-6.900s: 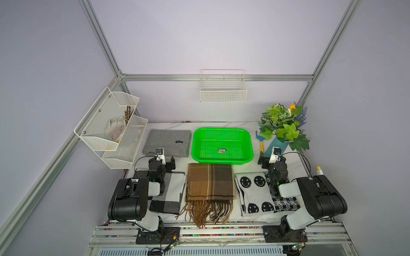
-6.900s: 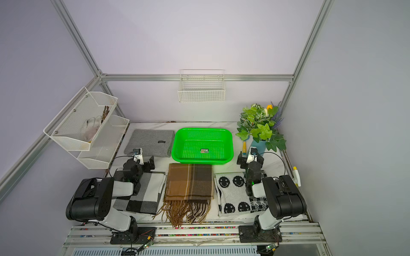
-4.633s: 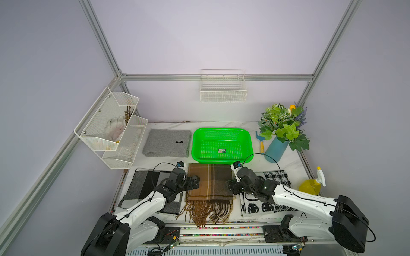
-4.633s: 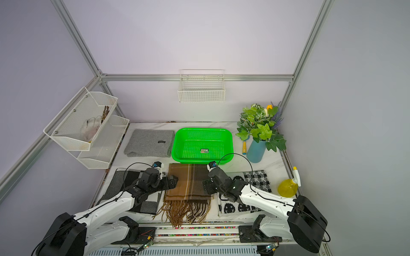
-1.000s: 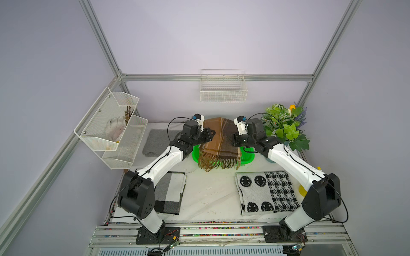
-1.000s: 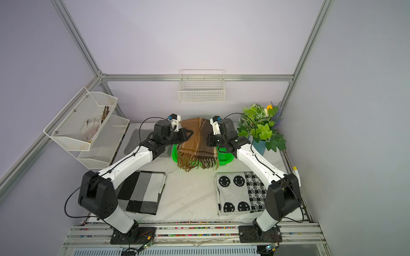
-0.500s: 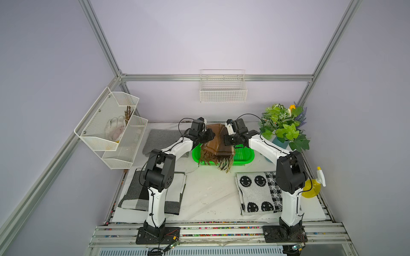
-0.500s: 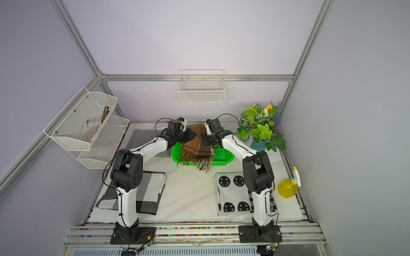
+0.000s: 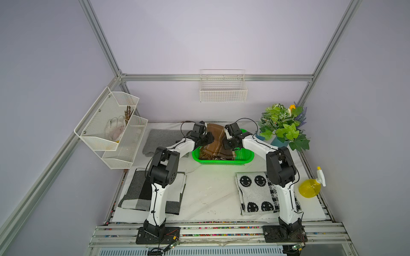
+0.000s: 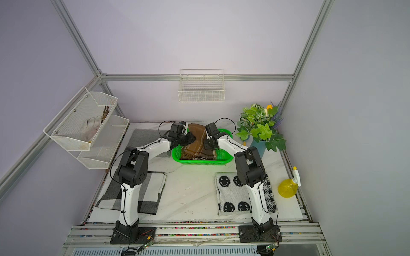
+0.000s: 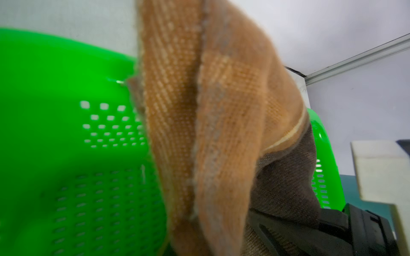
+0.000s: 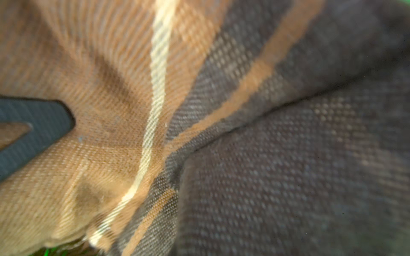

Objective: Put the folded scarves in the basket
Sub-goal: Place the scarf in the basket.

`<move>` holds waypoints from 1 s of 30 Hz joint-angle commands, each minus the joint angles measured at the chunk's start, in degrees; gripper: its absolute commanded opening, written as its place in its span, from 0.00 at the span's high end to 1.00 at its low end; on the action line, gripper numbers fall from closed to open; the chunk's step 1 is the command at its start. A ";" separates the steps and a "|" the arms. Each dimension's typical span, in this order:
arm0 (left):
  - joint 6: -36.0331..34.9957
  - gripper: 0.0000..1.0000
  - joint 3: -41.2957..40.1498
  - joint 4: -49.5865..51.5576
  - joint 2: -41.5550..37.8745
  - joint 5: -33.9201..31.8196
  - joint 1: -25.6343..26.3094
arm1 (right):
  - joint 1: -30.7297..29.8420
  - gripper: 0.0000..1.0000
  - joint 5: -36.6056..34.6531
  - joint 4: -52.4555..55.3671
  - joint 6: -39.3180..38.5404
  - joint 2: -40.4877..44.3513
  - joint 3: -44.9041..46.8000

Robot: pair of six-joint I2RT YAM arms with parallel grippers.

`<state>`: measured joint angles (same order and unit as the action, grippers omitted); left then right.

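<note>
The brown plaid scarf (image 9: 218, 144) is partly in the green basket (image 9: 221, 163). The basket sits at 12 o'clock on the white counter (image 9: 210, 188). The fringe end of the scarf lies inside the basket, by the wall at 6 o'clock. The other end is held up in the air, over the 12 o'clock side.

Both jaws are pinched tight on the scarf. The left jaws hold its edge at 9 o'clock. The right jaws hold its edge at 3 o'clock. In the left wrist view the scarf (image 11: 221, 133) hangs in thick folds just over the basket (image 11: 66, 110) floor.

The job looks nearly done, but a few things could go wrong.

If the jaws let go while the top end is this high, the scarf could flop open and lose its fold. It could also tip back and hang over the rim at 12 o'clock.

The scarf is fuzzy. It could catch on the jaws as they open. Then an arm pulling away could drag it back out, or tug the light basket along.

The potted plant (image 9: 281, 128) stands close at 3 o'clock. A wide swing of the right arm could knock it.
</note>
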<state>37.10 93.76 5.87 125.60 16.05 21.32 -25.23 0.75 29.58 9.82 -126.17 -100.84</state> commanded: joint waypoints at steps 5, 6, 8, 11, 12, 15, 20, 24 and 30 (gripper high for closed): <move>-2.21 1.00 -2.19 1.92 0.21 -0.78 -0.39 | -0.21 1.00 0.68 3.75 -0.81 0.11 -1.48; -3.12 1.00 -2.13 2.96 0.32 -1.57 -0.38 | -0.22 1.00 0.19 4.64 -0.59 -0.41 -2.17; -4.19 1.00 -2.51 4.59 0.59 -3.48 -0.53 | -0.25 1.00 1.74 5.82 -0.38 -0.70 -2.43; -4.33 1.00 -3.13 4.93 1.39 -2.18 -0.79 | -0.52 1.00 1.34 7.10 -0.87 -0.89 -2.63; -4.31 1.00 -3.26 4.95 1.27 -1.46 -0.84 | -0.54 1.00 0.16 7.44 -0.97 -0.99 -2.61; -4.97 1.00 -4.97 5.06 -0.38 -0.89 -0.75 | -0.60 1.00 -0.41 7.87 -1.13 -0.44 -2.40; -6.52 0.86 -6.73 6.45 -2.77 -0.61 -0.76 | -0.84 0.99 0.71 4.04 -0.85 2.71 0.50; -7.40 0.63 -5.60 8.24 -3.24 -1.42 -1.52 | -0.86 0.86 0.62 4.16 -0.68 2.63 0.69; -8.26 0.56 -3.22 9.42 -3.67 -2.70 -1.63 | -0.87 0.68 -1.24 6.26 -0.60 3.30 0.47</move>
<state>30.30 88.60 12.53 125.10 14.85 20.38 -25.78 0.75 35.38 9.56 -125.60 -100.68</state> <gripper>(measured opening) 0.431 0.305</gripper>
